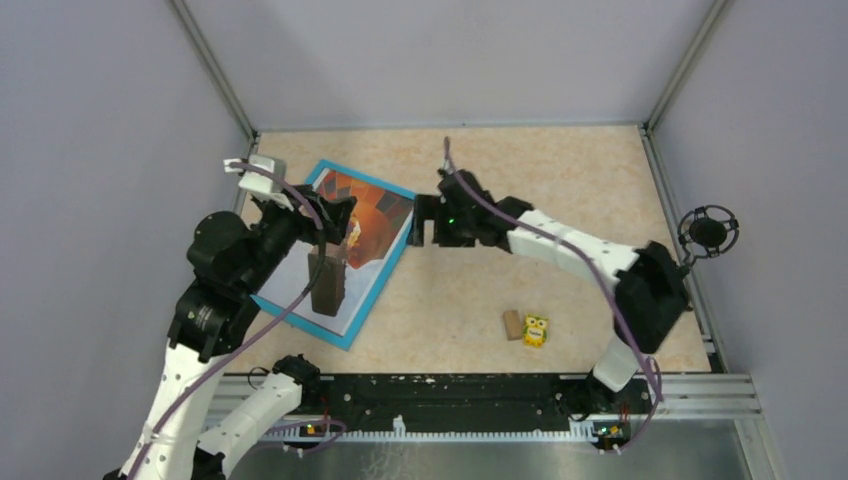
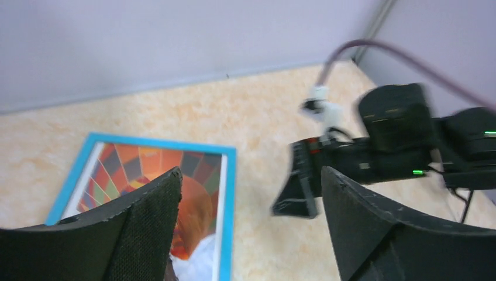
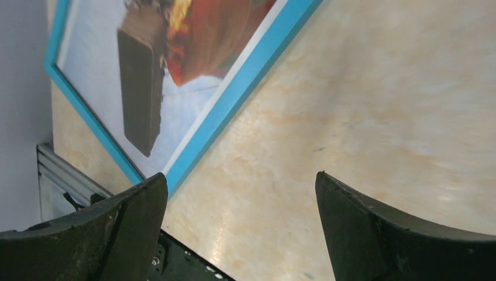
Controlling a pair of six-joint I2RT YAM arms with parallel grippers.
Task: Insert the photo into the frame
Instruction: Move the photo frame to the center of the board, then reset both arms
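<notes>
Already the photo (image 1: pixel 372 218) lies flat inside the frame (image 1: pixel 383 272), left on the table (image 1: pixel 540 180), with a dark block (image 1: pixel 327 283) on it. Thin paper, likely light, floppy and easily creased; better pressed flat near its edges than pinched. The left gripper (image 2: pixel 250 175) hangs above it, the right gripper (image 3: pixel 240 177) just beside; both spread, empty

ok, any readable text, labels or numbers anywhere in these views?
Nothing can be read in any view.
The small yellow box carries a bluish marking, too small to read.
The photo and the frame show no lettering.
</notes>
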